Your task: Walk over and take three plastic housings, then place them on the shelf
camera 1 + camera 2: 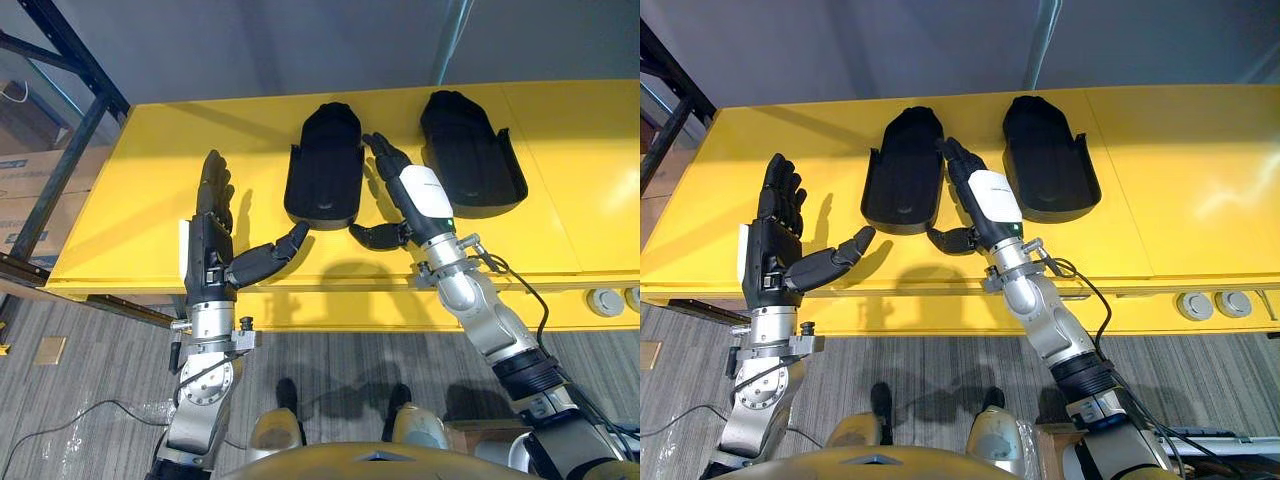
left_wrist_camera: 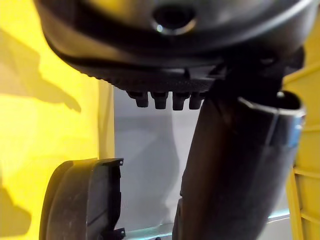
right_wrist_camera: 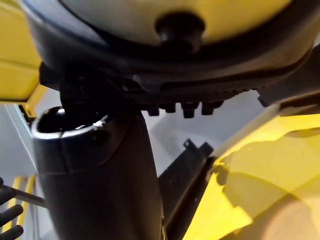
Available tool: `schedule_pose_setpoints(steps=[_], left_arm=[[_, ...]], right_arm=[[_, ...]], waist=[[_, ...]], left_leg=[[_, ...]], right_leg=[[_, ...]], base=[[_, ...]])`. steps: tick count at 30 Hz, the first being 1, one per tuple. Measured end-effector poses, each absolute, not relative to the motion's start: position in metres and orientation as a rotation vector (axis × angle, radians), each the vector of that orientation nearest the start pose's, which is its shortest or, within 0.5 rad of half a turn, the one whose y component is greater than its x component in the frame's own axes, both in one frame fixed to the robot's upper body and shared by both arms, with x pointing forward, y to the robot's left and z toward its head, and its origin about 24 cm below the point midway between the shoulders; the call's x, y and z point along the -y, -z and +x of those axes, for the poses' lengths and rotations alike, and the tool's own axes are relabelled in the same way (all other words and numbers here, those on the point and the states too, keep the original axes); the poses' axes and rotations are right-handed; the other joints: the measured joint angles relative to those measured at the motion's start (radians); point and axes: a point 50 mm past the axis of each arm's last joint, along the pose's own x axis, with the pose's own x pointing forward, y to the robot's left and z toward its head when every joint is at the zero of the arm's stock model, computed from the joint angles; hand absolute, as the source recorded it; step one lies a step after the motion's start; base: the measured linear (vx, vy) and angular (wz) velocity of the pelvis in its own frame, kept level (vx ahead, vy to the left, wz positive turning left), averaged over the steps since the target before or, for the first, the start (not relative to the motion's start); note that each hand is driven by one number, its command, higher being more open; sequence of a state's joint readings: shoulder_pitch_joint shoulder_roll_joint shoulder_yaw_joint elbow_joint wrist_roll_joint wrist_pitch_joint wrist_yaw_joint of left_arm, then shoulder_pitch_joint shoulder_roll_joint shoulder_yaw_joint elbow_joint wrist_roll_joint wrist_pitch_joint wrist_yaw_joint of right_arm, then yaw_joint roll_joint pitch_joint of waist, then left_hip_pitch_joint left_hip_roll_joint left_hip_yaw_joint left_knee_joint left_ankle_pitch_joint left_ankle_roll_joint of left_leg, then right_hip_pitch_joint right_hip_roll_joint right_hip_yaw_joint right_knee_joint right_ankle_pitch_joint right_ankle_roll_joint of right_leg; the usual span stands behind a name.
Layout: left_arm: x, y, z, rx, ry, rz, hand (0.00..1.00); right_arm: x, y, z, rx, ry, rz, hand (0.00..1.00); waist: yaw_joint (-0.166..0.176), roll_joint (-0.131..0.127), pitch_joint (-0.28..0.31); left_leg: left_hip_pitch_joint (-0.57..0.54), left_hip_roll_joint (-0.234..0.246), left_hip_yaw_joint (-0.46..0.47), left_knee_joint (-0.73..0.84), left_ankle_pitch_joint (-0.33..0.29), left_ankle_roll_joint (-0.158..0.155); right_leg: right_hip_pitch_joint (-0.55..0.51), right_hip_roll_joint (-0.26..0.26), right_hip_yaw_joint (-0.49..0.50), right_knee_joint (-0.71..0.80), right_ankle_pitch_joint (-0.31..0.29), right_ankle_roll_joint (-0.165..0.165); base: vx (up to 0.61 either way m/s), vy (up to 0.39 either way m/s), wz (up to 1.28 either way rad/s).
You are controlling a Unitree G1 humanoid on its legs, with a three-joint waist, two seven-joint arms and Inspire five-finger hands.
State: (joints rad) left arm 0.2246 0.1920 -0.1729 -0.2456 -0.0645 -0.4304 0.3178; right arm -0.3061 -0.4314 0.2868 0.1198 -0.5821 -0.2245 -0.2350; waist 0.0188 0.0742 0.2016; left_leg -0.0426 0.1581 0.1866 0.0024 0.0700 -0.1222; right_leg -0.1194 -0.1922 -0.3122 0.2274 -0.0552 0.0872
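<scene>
Two black plastic housings lie on the yellow table (image 1: 150, 200), one in the middle (image 1: 325, 165) and one to its right (image 1: 470, 150). My left hand (image 1: 213, 235) hovers open to the left of the middle housing, fingers straight and thumb reaching toward its near corner. My right hand (image 1: 408, 195) is open in the gap between the two housings, its thumb by the middle housing's near right corner. The left wrist view shows the middle housing's (image 2: 82, 200) rim past the thumb (image 2: 235, 175). A housing's edge (image 3: 185, 175) appears in the right wrist view.
A dark metal rack (image 1: 70, 130) with cardboard boxes (image 1: 30, 200) stands to the left of the table. A grey wall runs behind it. Two round fittings (image 1: 605, 300) sit on the table's front face at the right. Grey floor lies below.
</scene>
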Motion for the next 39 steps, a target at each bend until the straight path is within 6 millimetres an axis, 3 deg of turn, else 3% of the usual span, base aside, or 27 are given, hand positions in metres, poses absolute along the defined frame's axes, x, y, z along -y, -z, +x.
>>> schedule_pose_setpoints(steps=[11, 30, 33, 36, 39], left_arm=[[-0.158, -0.086, 0.198, 0.433, -0.153, -0.038, 1.0], [-0.155, -0.085, 0.198, 0.428, -0.121, -0.039, 1.0], [-0.154, -0.086, 0.197, 0.432, -0.109, -0.038, 1.0], [-0.154, -0.086, 0.198, 0.43, -0.09, -0.057, 1.0], [-0.154, -0.088, 0.198, 0.437, -0.074, -0.085, 1.0]], right_arm=[[0.145, -0.113, 0.309, 0.511, -0.097, -0.992, 1.0], [0.147, -0.115, 0.309, 0.525, -0.057, -0.986, 1.0], [0.146, -0.125, 0.302, 0.578, -0.042, -0.957, 1.0], [0.143, -0.146, 0.279, 0.701, -0.03, -0.796, 1.0], [0.142, -0.151, 0.261, 0.696, -0.074, -0.515, 1.0]], waist=[[0.003, 0.016, 0.009], [0.004, 0.017, 0.008], [0.002, 0.018, 0.006], [-0.001, 0.016, 0.004], [-0.019, 0.008, -0.016]], left_leg=[[0.0, -0.013, -0.008, -0.014, 0.018, 0.008], [0.015, -0.013, 0.003, -0.037, 0.031, 0.005], [0.035, -0.012, 0.02, -0.051, 0.031, 0.004], [0.053, -0.007, 0.043, -0.059, 0.027, 0.001], [0.079, -0.005, 0.062, -0.057, 0.011, -0.002]], right_leg=[[-0.004, -0.015, -0.007, 0.011, 0.0, 0.002], [-0.009, -0.013, 0.003, 0.012, 0.004, 0.005], [0.002, -0.006, 0.017, -0.005, 0.01, 0.01], [0.017, 0.007, 0.039, -0.041, 0.029, 0.012], [0.038, 0.012, 0.052, -0.057, 0.033, 0.015]], base=[[-0.02, 0.01, 0.02], [0.0, 0.0, -0.01], [0.01, 0.007, -0.16], [0.04, 0.01, -0.2], [0.05, 0.02, -0.21]])
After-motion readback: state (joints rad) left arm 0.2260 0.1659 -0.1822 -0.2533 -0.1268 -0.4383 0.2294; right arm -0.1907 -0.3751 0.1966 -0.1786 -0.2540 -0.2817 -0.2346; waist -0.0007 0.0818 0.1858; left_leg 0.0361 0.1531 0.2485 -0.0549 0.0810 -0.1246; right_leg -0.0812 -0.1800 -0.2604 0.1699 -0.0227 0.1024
